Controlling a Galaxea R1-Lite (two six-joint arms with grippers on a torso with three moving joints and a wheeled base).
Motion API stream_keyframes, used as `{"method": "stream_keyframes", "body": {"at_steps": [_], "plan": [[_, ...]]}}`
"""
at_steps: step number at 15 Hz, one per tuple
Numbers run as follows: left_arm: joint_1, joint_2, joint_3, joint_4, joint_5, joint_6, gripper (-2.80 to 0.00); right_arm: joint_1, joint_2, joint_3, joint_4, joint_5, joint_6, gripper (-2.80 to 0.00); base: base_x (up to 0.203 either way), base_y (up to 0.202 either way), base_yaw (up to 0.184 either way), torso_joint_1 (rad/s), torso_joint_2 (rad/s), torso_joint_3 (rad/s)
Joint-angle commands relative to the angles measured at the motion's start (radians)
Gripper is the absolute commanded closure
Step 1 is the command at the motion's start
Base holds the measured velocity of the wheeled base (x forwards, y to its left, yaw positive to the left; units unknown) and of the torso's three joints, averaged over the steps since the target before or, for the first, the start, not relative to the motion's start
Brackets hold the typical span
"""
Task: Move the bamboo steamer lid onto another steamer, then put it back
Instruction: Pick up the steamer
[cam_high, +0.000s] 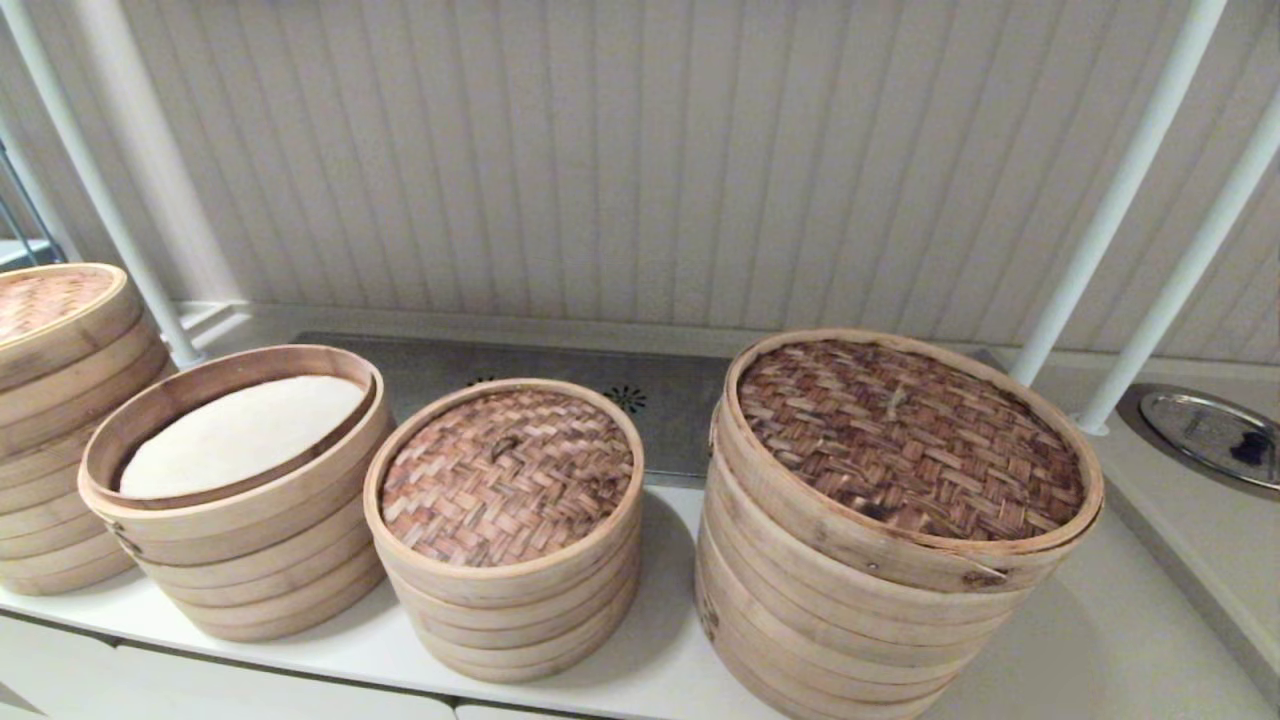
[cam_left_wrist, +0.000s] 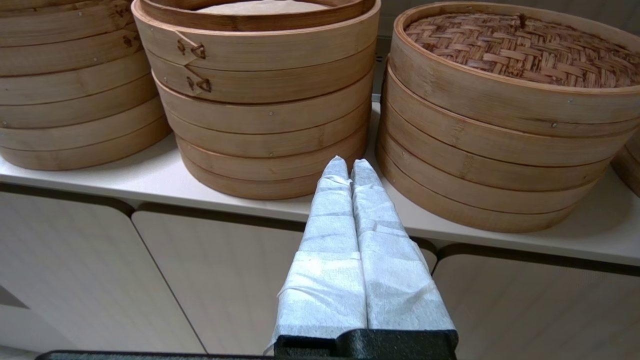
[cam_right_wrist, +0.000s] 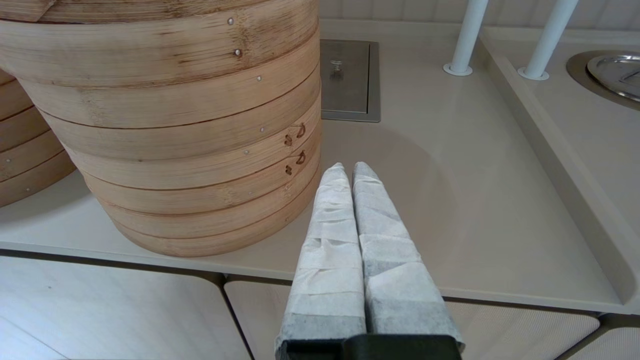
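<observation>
**Left gripper** (cam_left_wrist: 348, 165): you are holding it low in front of the counter (cam_left_wrist: 150, 175), wrapped fingers pressed together on nothing. It is aiming at the gap between two stacks.

**Right gripper** (cam_right_wrist: 348, 170): you are parking it below the counter edge, fingers together and gripping nothing. The widest stack (cam_right_wrist: 175, 125) is sitting just ahead of it, toward your left arm's side.

**Bamboo steamer lid** (cam_high: 507, 475): it is resting flat on the middle stack (cam_left_wrist: 490, 150), seated in the rim with its small dark loop handle up. From the left gripper it is lying ahead, above, and toward your right arm's side.

**Another steamer** (cam_high: 240, 500): it is standing uncovered, white liner (cam_high: 240, 432) showing inside. From the left gripper it is ahead, above, and slightly toward the outer side. It is standing just beside the lidded stack, with a narrow gap between them.

**Other stock**: a darker, coarse-woven lid (cam_high: 905, 440) is covering the widest stack. A further lidded stack (cam_high: 55, 420) is standing beyond the open steamer.

**Progress, as judged**: nothing is distinguishing start from finish. The lid is sitting on a stack that is not the open one and both grippers are free. Either you are about to begin or the round trip is done. If beginning, you are needing to raise the left gripper above the lid, part the fingers, and take the loop or rim.
</observation>
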Motion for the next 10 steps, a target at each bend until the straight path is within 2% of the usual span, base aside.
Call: {"method": "stream_keyframes", "body": {"at_steps": [1, 10], "plan": [[0.000, 0.002, 0.000, 0.002, 0.000, 0.000, 0.00, 0.000, 0.002, 0.001, 0.000, 0.000, 0.001, 0.00, 0.000, 0.000, 0.000, 0.000, 0.00, 0.000], [0.001, 0.000, 0.000, 0.003, 0.000, 0.003, 0.00, 0.000, 0.002, 0.001, 0.000, 0.000, -0.001, 0.00, 0.000, 0.000, 0.000, 0.000, 0.00, 0.000]]}}
